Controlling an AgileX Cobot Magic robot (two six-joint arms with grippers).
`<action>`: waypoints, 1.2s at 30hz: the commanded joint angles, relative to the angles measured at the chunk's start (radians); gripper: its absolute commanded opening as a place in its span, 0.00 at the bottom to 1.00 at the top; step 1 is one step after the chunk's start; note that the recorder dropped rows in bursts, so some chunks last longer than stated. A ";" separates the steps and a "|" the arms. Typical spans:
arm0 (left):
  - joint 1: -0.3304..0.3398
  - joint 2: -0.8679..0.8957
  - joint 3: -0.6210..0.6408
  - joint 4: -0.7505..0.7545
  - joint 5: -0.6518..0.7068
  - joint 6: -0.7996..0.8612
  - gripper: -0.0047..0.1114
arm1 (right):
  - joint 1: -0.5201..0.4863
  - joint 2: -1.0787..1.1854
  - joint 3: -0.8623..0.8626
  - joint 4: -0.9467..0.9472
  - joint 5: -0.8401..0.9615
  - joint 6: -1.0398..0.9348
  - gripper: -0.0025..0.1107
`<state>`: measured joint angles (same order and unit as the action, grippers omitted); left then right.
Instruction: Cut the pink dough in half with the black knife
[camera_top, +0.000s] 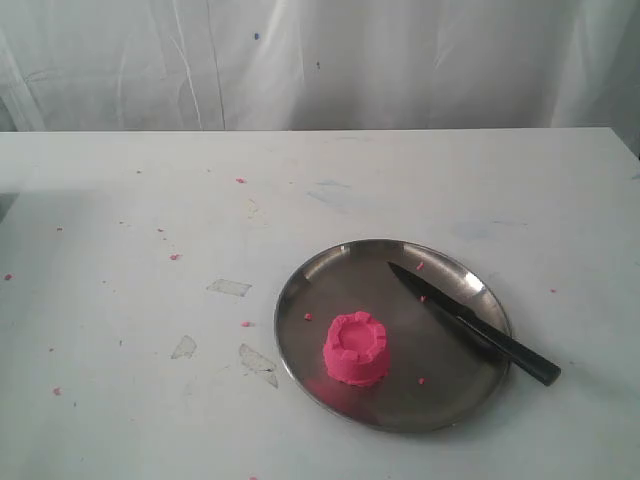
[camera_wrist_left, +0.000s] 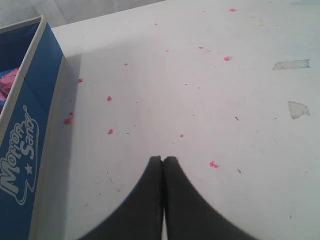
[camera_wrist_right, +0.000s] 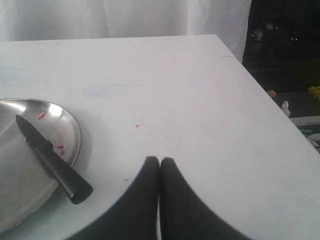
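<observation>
While plate holds pink dough and knife, left hand, right hand pressed together

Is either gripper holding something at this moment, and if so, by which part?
Nothing is held. Both the left gripper and the right gripper are shut and empty. The black knife lies untouched on the plate.

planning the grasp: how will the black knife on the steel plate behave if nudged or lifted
The slim all-black knife looks rigid, so it should probably lift as one stiff piece. It lies across the rim of the round steel plate, handle end beyond it, so a nudge may pivot or slide it on the smooth metal.
</observation>
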<state>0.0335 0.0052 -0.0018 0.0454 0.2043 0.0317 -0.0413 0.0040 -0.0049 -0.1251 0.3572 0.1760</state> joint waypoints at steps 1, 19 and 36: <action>-0.001 -0.005 0.002 -0.003 -0.004 -0.005 0.04 | -0.007 -0.004 0.005 -0.046 -0.026 -0.027 0.02; -0.001 -0.005 0.002 -0.003 -0.004 -0.005 0.04 | -0.007 -0.004 0.005 -0.107 -0.558 -0.031 0.02; -0.001 -0.005 0.002 -0.003 -0.004 -0.005 0.04 | -0.007 -0.004 0.005 -0.046 -1.275 0.326 0.02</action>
<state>0.0335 0.0052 -0.0018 0.0454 0.2043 0.0317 -0.0413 0.0035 -0.0049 -0.2020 -0.9032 0.4934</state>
